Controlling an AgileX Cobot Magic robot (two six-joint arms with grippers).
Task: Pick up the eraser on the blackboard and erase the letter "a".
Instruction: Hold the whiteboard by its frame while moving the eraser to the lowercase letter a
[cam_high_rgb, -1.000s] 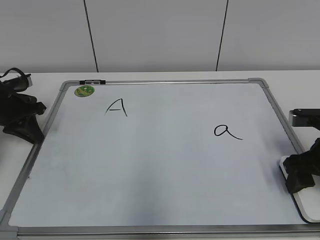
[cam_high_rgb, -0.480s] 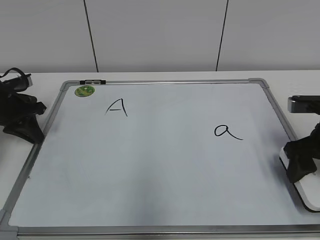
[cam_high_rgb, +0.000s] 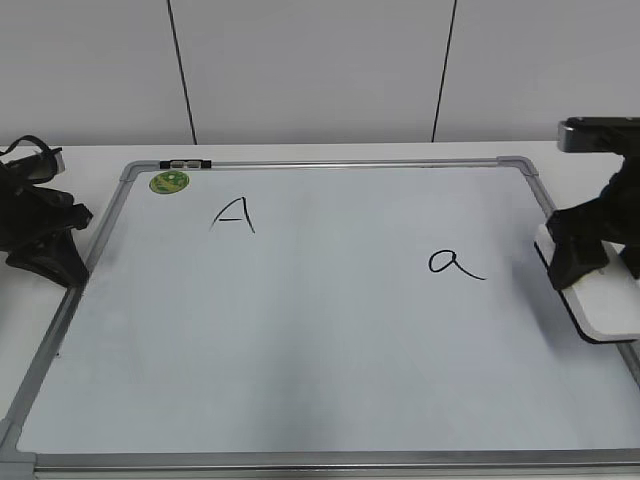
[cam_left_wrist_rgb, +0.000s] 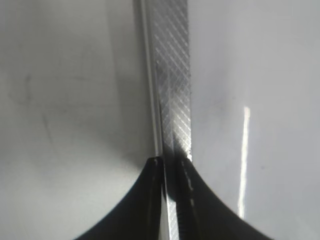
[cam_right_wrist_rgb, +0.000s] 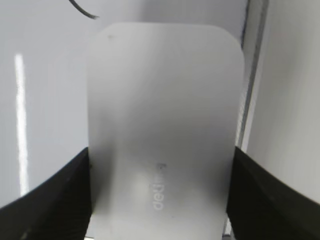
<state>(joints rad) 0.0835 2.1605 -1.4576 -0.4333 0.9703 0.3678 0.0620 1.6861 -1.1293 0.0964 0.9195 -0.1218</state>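
The blackboard (cam_high_rgb: 300, 330) is a white board with a grey frame lying flat on the table. The letter "a" (cam_high_rgb: 453, 263) is written in black right of centre. My right gripper (cam_high_rgb: 590, 262) is shut on the eraser (cam_high_rgb: 610, 300), a white block with a dark underside, held above the board's right edge, right of the "a". In the right wrist view the eraser (cam_right_wrist_rgb: 162, 120) fills the space between the jaws (cam_right_wrist_rgb: 160, 192), with the tail of the "a" (cam_right_wrist_rgb: 82, 11) at the top. My left gripper (cam_high_rgb: 45, 262) rests at the board's left frame and is shut (cam_left_wrist_rgb: 171, 165).
A capital "A" (cam_high_rgb: 232, 214) is written at the upper left of the board, near a round green sticker (cam_high_rgb: 169, 182). A black clip (cam_high_rgb: 186, 162) sits on the top frame. The board's frame (cam_left_wrist_rgb: 172, 75) runs under the left gripper. A white wall stands behind.
My right gripper has lifted the eraser from the board's lower right and moved it up and away, level with the "a". The left arm has not moved.
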